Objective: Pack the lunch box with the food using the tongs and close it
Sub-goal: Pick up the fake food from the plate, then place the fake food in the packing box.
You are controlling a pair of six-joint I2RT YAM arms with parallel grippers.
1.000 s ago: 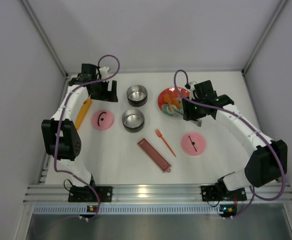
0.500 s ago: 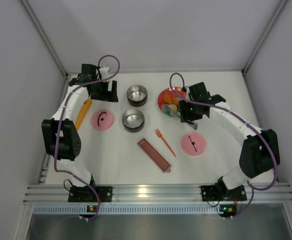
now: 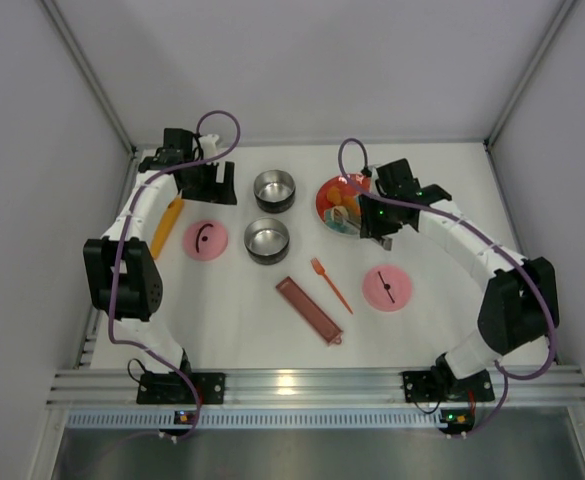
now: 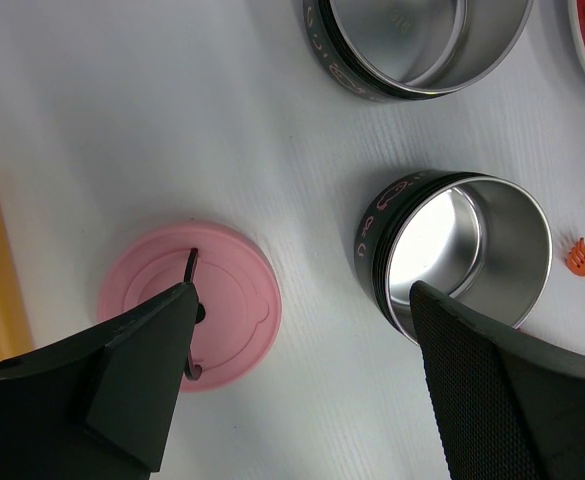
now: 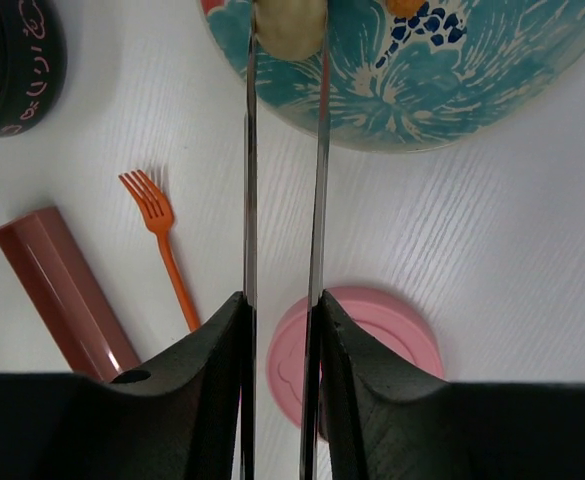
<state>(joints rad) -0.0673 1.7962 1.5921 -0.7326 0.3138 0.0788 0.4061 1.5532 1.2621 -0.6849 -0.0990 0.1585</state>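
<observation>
My right gripper (image 5: 282, 310) is shut on the silver tongs (image 5: 249, 150), pressing their two slim arms towards each other. The tong tips pinch a pale tan ball of food (image 5: 290, 25) on the patterned plate (image 5: 452, 70). Orange-brown food pieces (image 3: 344, 203) lie on that plate. The lunch box stands as two open steel tins (image 3: 274, 190) (image 3: 268, 240), with one pink lid (image 3: 205, 240) left of them and the other pink lid (image 3: 387, 288) to the right. My left gripper (image 4: 302, 380) hangs open above the table, between the lid (image 4: 187, 300) and the nearer tin (image 4: 462, 250).
An orange plastic fork (image 3: 330, 283) and a long dark-red tray (image 3: 309, 310) lie in front of the tins. A flat orange bar (image 3: 167, 226) lies by the left arm. White walls close in the table at the back and sides.
My right arm has moved left over the plate. Its jaws have narrowed, squeezing the tongs onto the pale ball. The left arm has stayed still.
</observation>
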